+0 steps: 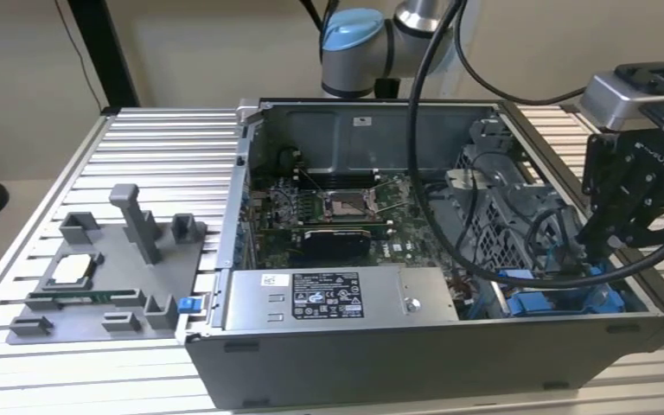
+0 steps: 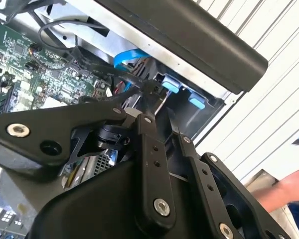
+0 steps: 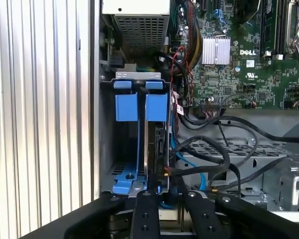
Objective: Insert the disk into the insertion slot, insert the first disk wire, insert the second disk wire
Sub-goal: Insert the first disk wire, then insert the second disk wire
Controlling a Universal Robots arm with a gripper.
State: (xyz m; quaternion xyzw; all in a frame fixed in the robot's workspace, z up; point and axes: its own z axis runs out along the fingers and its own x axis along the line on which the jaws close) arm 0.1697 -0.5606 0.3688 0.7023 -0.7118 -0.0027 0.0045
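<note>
The disk (image 3: 159, 144) stands on edge in the insertion slot (image 3: 127, 107), between bright blue rails and tabs. In the exterior view, that slot (image 1: 563, 304) lies in the near corner of the open case, on the exterior view's right. My gripper (image 1: 595, 251) reaches down into it there. In both wrist views its fingertips come together, and the gripper (image 3: 165, 180) sits at the disk's near end. A black disk wire (image 3: 204, 167) runs to the closed tips. In the second wrist view the gripper (image 2: 150, 92) is shut on that wire (image 2: 124, 74), beside the blue tabs (image 2: 172, 85).
Inside the case are a grey power-supply box (image 1: 332, 298), the motherboard (image 1: 332, 212) and a grey perforated cage (image 1: 517, 216), with loose black cables around the bay. A grey fixture (image 1: 101, 277) lies on the ribbed table on the exterior view's left. A person's hand (image 2: 289, 191) is close by.
</note>
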